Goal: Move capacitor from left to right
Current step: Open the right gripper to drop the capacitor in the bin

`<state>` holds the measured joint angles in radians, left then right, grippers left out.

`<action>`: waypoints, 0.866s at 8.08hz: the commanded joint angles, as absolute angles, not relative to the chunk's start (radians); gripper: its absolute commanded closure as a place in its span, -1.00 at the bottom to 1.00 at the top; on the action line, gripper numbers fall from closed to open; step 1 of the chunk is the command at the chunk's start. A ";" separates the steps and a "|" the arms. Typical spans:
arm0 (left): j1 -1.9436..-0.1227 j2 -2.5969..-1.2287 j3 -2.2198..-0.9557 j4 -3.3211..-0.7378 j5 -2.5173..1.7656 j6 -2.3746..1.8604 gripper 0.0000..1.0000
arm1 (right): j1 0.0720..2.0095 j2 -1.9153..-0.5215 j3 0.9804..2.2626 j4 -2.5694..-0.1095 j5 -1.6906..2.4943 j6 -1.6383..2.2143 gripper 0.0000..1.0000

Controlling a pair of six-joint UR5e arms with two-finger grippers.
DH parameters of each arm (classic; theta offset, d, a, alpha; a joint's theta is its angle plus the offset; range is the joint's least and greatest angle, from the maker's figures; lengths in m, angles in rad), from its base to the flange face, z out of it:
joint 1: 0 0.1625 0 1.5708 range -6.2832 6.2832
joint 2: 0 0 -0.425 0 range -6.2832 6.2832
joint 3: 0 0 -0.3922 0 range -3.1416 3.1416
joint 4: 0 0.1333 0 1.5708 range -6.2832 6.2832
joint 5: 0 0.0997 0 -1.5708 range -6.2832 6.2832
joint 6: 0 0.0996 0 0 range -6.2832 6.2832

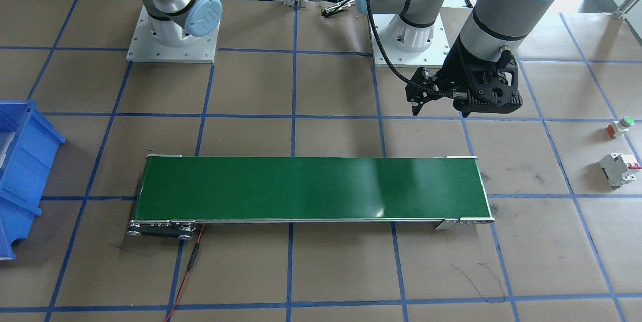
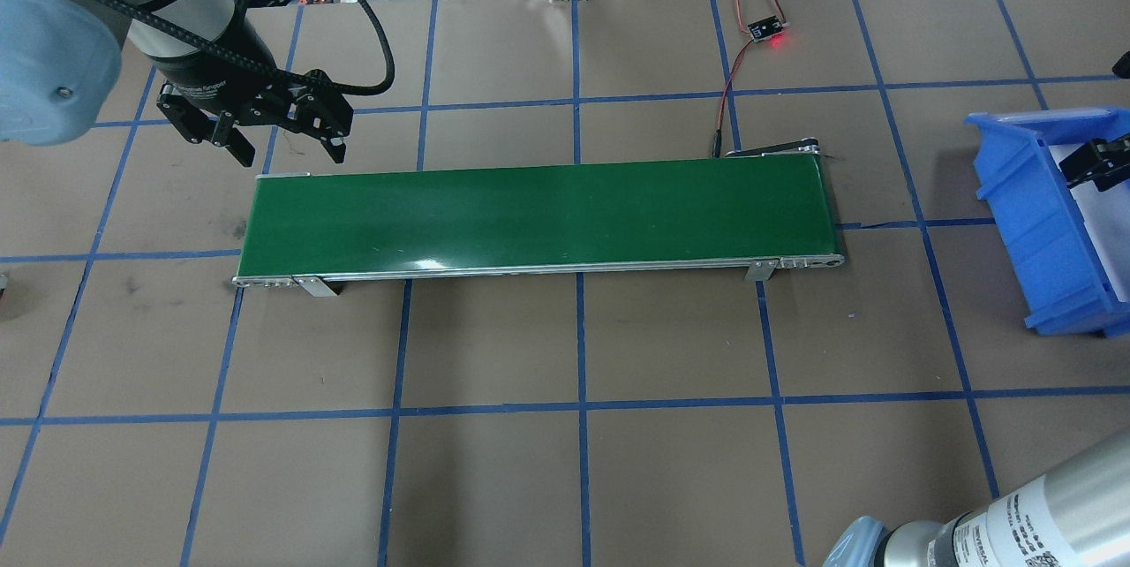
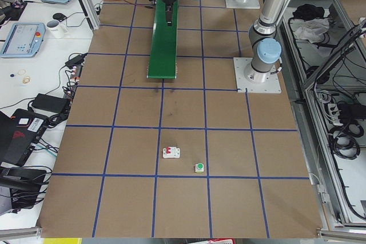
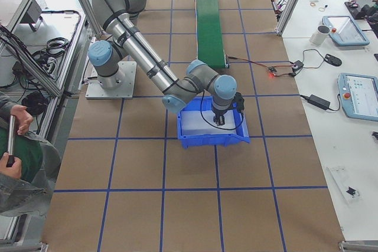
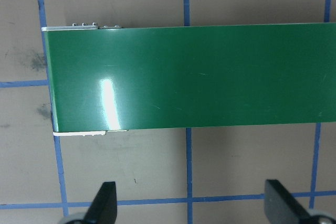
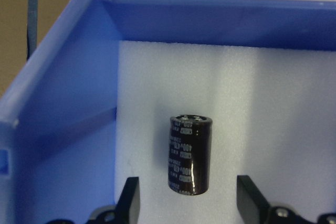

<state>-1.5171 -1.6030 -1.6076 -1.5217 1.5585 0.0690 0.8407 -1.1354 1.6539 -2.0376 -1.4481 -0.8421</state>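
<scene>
The capacitor (image 6: pixel 190 156), a stubby black cylinder with pale print, lies on white foam inside the blue bin (image 6: pixel 63 103). My right gripper (image 6: pixel 189 203) is open, and its two fingers stand on either side of the capacitor without touching it. This gripper also shows over the bin in the exterior right view (image 4: pixel 224 115) and at the overhead view's right edge (image 2: pixel 1095 162). My left gripper (image 2: pixel 287 146) is open and empty. It hovers above the left part of the green conveyor belt (image 2: pixel 538 214), and it also shows in the left wrist view (image 5: pixel 191 208).
The blue bin (image 2: pixel 1042 214) stands past the belt's right end. A white breaker with a red lever (image 1: pixel 619 169) and a green-capped push button (image 1: pixel 621 126) sit on the brown table far on my left. A red wire (image 1: pixel 188 272) trails from the belt.
</scene>
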 commanded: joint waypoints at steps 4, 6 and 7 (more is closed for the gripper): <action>-1.517 -1.603 -1.608 -1.522 1.559 0.069 -1.00 | 0.836 -1.304 1.634 -1.867 -1.476 -0.841 -1.00; -1.517 -1.603 -1.608 -1.522 1.559 0.069 -1.00 | 0.838 -1.368 1.620 -1.858 -1.482 -0.830 -1.00; -1.517 -1.603 -1.608 -1.520 1.559 0.069 -1.00 | 0.847 -1.388 1.611 -1.826 -1.477 -0.806 -1.00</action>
<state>-1.5171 -1.6030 -1.6076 -1.5216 1.5585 0.0690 0.8375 -1.3421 1.6255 -1.8608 -1.4805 -0.8329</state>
